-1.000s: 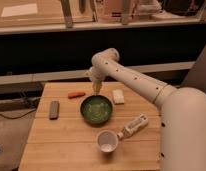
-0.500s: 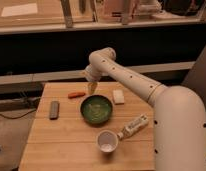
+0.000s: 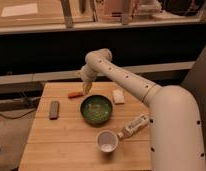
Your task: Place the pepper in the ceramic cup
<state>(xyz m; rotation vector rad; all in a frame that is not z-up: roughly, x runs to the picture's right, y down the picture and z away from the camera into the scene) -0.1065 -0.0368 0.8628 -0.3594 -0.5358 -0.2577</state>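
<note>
The pepper (image 3: 74,94) is a small slim orange-red piece lying on the wooden table (image 3: 56,135) near its far edge, left of the green bowl. The ceramic cup (image 3: 107,141) is a small white mug standing near the table's front edge, below the bowl. My gripper (image 3: 86,90) hangs at the end of the white arm, just right of the pepper and well above the table, near the bowl's far left rim.
A dark green bowl (image 3: 96,109) sits mid-table. A dark grey remote (image 3: 54,109) lies at the left. A white tube-shaped bottle (image 3: 134,126) lies right of the cup. A pale rectangular piece (image 3: 118,96) lies right of the bowl. My arm's bulk fills the right side.
My arm has swung left, bringing the gripper closer to the pepper. The objects on the table have not moved.
</note>
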